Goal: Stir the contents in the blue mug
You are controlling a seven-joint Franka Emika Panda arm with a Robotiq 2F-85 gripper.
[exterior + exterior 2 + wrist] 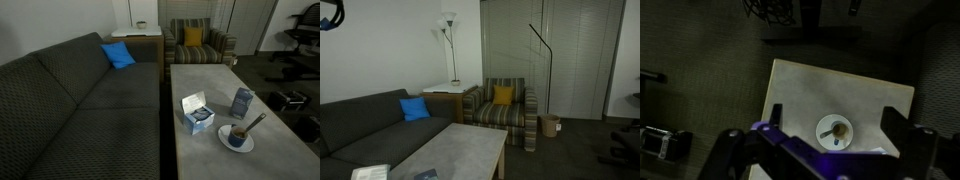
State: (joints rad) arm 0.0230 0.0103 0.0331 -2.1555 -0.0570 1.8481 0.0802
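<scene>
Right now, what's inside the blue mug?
A stirrer leans inside the blue mug, its handle sticking out over the rim. From above, the wrist view shows something brownish inside, but what it is cannot be told. The stirrer's lower end is hidden.

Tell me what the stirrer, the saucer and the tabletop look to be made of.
Stirrer: likely wood, a thin tan-brown stick with a matte look. Saucer: probably glazed ceramic, plain white and smooth; plastic is possible. Tabletop: mottled matte grey, like concrete or stone, though it may be a laminate.
</scene>
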